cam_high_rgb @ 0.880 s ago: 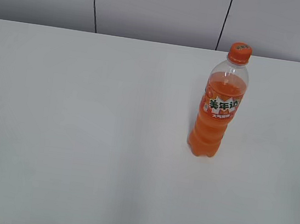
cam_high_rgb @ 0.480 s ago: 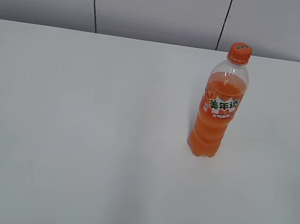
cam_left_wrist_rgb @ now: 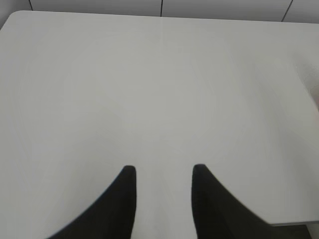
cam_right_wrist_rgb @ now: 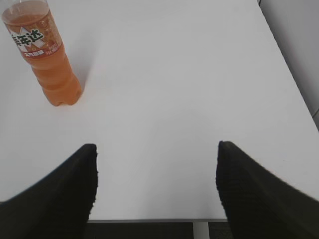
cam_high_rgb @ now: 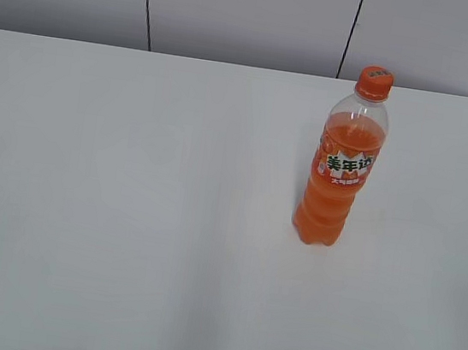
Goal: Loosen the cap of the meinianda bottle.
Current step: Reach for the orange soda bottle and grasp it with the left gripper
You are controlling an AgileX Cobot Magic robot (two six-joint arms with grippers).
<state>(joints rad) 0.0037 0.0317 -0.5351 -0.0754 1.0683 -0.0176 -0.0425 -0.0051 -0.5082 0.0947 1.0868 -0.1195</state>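
Note:
The meinianda bottle (cam_high_rgb: 339, 167) stands upright on the white table (cam_high_rgb: 125, 212), right of centre, with its orange cap (cam_high_rgb: 373, 82) on the neck. It also shows in the right wrist view (cam_right_wrist_rgb: 47, 55) at the top left, its cap out of frame. My right gripper (cam_right_wrist_rgb: 156, 148) is open and empty, near the table's front edge, well short and to the right of the bottle. My left gripper (cam_left_wrist_rgb: 161, 169) is open and empty over bare table; only a sliver of the bottle shows at its view's right edge. Neither gripper shows in the exterior view.
The table's right edge (cam_right_wrist_rgb: 289, 84) and front edge (cam_right_wrist_rgb: 149, 219) show in the right wrist view. A grey panelled wall (cam_high_rgb: 247, 13) runs behind the table.

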